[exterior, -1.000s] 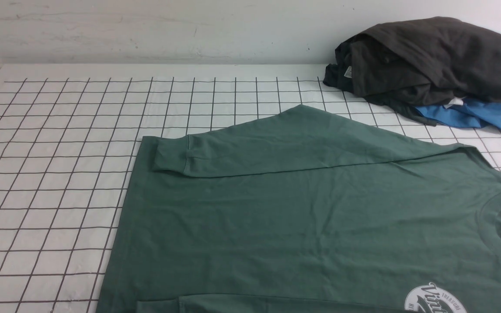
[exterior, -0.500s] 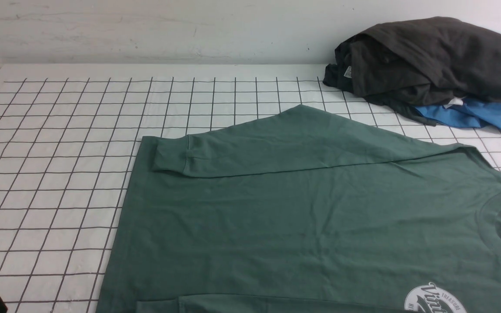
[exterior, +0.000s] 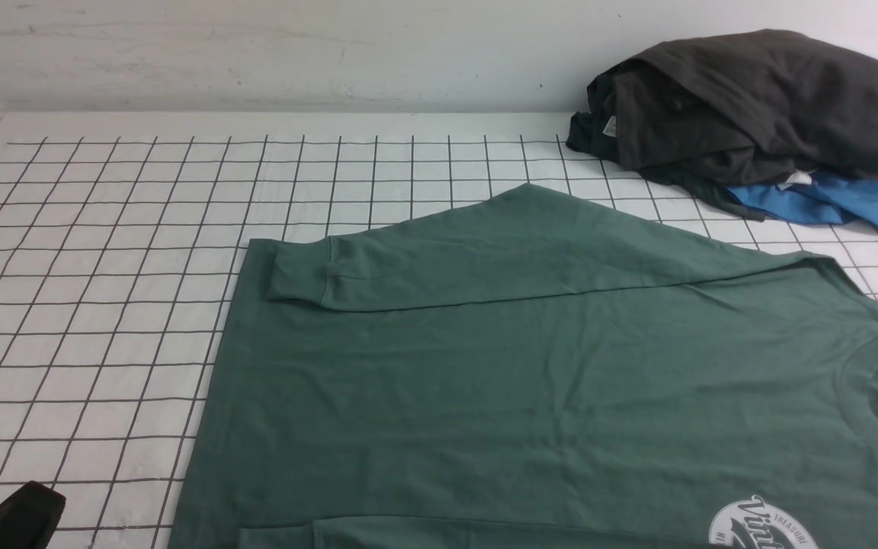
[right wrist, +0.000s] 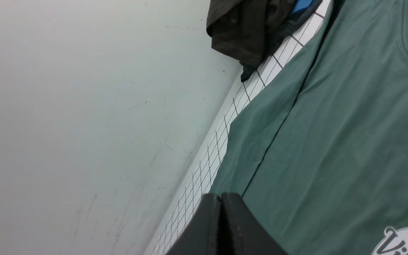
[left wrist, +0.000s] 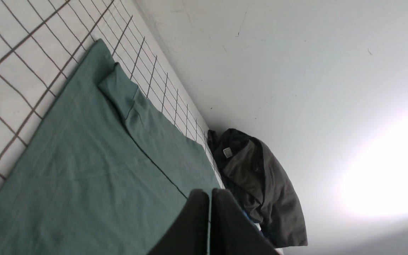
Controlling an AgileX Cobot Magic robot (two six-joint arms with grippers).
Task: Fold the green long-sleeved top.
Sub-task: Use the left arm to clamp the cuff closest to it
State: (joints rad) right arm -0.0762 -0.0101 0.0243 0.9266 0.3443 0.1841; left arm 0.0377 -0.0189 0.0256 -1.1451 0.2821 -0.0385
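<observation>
The front view looks down across the green long-sleeved top [exterior: 546, 381] toward the wall [exterior: 256, 53]; both wrist views, low and tilted, share its far side.

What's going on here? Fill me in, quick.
A two-armed robot is set to fold the green long-sleeved top, which lies flat on the gridded table with its far sleeve already laid over the body. Neither arm touches it: the left gripper and the right gripper are both shut and hold nothing. A dark grey garment sits heaped on a blue garment at the table's far right corner.
</observation>
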